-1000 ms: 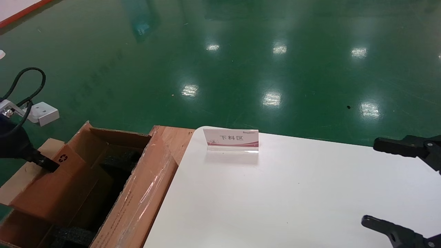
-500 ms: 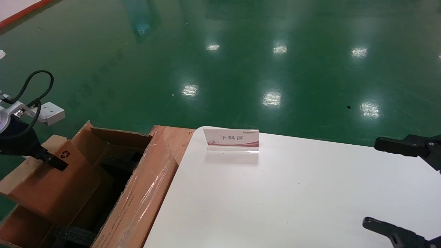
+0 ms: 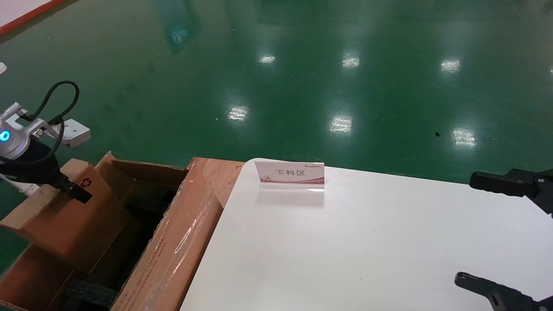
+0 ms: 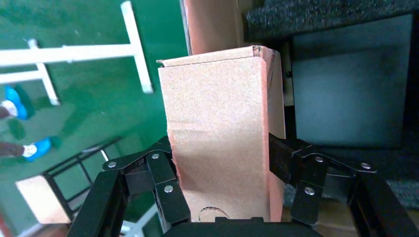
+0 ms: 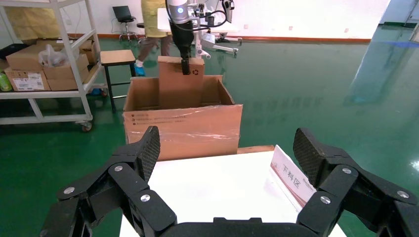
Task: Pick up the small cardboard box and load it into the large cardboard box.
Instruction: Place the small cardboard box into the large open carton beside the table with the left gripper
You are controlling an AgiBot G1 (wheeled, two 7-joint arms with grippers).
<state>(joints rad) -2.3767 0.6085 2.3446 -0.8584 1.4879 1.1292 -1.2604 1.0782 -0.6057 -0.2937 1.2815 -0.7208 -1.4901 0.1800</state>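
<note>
So the small cardboard box [image 3: 65, 216] is up in the air, hanging partway inside the open top of the large cardboard box [image 3: 173, 255], standing tall rather than lying flat, recycling symbol [image 3: 86, 182] near its top corner. The left tool [image 4: 225, 170] is clamped on its upper end, one finger on each broad face, which makes sense: pinching the thin dimension is the only way those fingers fit around it, and holding it from the top lets the box dangle straight down into the carton. In the left wrist view you can see the black foam blocks [image 4: 326, 15] and a dark pocket between them right past the box's far end, so my guess is it's being lined up to slot into that gap, though I can't tell whether its lower end is touching anything yet. The carton sits on a wooden surface just beside the white tabletop [image 3: 367, 242], its taped flap [image 3: 190, 233] leaning against the tabletop's edge, so the left arm has to reach out to that side. The right tool [image 5: 227, 163] is parked over the tabletop's right part, fingers wide apart and holding nothing, well clear of the action. A little sign stand [image 3: 289, 175] sits near the tabletop's far edge, out of the way.
</note>
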